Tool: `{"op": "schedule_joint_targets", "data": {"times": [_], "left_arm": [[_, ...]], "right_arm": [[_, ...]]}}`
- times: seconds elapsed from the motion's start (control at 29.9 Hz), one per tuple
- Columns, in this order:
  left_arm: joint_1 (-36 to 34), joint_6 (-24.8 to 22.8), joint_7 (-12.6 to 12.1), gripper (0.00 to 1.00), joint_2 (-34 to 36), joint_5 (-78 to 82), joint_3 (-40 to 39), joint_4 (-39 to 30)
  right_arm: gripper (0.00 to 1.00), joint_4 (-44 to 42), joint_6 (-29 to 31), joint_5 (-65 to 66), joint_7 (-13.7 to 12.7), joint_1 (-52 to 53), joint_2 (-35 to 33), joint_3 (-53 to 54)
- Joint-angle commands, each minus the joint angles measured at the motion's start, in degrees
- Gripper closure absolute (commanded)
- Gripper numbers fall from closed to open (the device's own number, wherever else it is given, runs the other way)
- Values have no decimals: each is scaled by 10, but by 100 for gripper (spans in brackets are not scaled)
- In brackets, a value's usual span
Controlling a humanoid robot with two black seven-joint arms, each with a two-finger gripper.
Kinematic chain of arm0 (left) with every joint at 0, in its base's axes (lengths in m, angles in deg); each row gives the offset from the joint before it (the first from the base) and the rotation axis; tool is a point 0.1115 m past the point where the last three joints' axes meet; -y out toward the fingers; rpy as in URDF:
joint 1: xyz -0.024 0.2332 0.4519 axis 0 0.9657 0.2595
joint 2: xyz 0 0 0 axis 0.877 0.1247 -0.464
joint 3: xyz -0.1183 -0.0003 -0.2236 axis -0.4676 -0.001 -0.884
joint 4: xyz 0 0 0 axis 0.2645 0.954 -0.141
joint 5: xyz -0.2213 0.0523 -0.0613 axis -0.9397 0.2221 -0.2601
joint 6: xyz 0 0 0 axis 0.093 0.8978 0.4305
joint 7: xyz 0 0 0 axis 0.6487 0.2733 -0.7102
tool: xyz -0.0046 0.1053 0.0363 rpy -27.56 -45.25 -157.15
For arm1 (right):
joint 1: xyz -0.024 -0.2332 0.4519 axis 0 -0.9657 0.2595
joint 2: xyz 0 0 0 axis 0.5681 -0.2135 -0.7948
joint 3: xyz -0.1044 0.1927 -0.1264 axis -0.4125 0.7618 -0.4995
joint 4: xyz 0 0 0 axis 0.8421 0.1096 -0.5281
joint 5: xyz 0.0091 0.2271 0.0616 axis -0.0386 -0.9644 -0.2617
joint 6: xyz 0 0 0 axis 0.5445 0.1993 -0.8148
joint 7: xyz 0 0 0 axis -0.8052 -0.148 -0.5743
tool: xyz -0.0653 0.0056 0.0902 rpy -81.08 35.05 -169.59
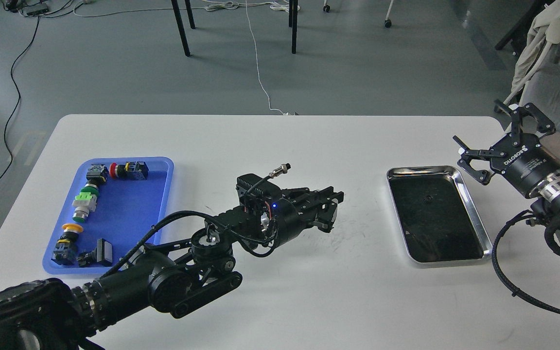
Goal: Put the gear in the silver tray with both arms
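Observation:
The silver tray (476, 214) lies at the right of the white table, its dark bottom bare. My left arm reaches across the middle of the table. Its gripper (331, 210) is left of the silver tray, well short of its rim, with its fingers closed on a small grey part that I take for the gear (334, 213); the part is mostly hidden. My right gripper (491, 138) hangs open and empty above the table, just beyond the silver tray's far right corner.
A blue plastic tray (166, 194) at the left holds several push-button parts, red, green, yellow and black. The table's far edge runs behind both trays. A chair with cloth (547, 58) stands at the right.

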Motion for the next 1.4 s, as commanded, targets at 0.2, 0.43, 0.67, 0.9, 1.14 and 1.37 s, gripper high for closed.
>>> {"op": "schedule_joint_targets", "data": {"times": [0.2,0.43,0.67,0.9,1.14,1.37], "left_arm": [[51,9,-3,91,-2,4,35,-25],[68,9,-5,90,-2,21,38,-44],[69,8,-3,83,-2,20,39,-53],[69,10,-5,59,-2,10,39,-63],[67,35,-3,16,-2,-118,39,-93],[57,71,-2,3,-2,-254,-28,-103]], "right_arm": [[3,0,0,0,0,-1,-5,1],[3,1,0,0,0,-1,-11,1],[3,0,0,1,0,-2,-12,-2],[3,3,0,1,0,-3,-11,-6],[3,1,0,4,0,-2,-11,-18],[3,27,0,22,-6,17,-17,-29]]}}
